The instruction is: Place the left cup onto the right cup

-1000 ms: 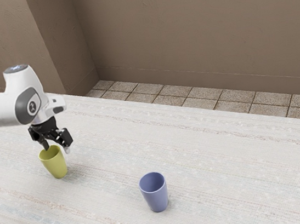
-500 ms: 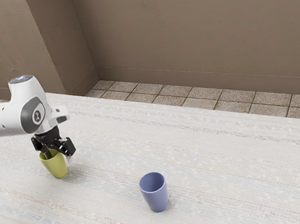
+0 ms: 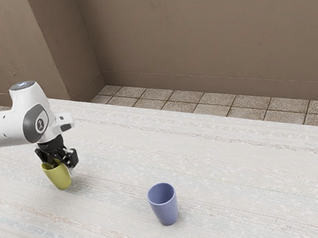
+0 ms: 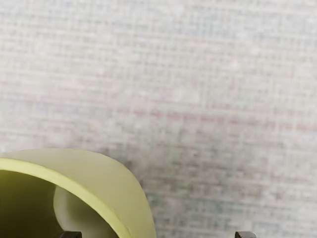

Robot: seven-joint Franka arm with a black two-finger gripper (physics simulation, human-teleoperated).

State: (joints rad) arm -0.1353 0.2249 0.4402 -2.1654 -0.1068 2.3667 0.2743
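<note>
Change: over the last second the gripper [image 3: 59, 162] has been lowered from just above the yellow cup [image 3: 57, 176] down onto its rim; the cup itself has not been shifted.
Gripper state: spread, not yet pinching. The two fingertips [image 4: 241, 234] are seen wide apart in the wrist view, with the yellow cup's wall [image 4: 99, 183] between them, one finger inside the mouth and one outside.
Meaning for task: reach is judged done and the squeeze on the rim wall is judged next. Lift and carry have not been started.
Yellow cup place: stood on the counter [image 3: 242, 172], under the gripper.
Yellow cup pointing: mouth up, base down and narrower. The long axis is upright, perhaps leaned a touch.
Blue cup [image 3: 163, 204]: well apart from the yellow cup, toward the exterior view's right and nearer the camera, upright with mouth open.
Risk: a thin rim grip is judged likely to let the yellow cup swing or tip when raised.
</note>
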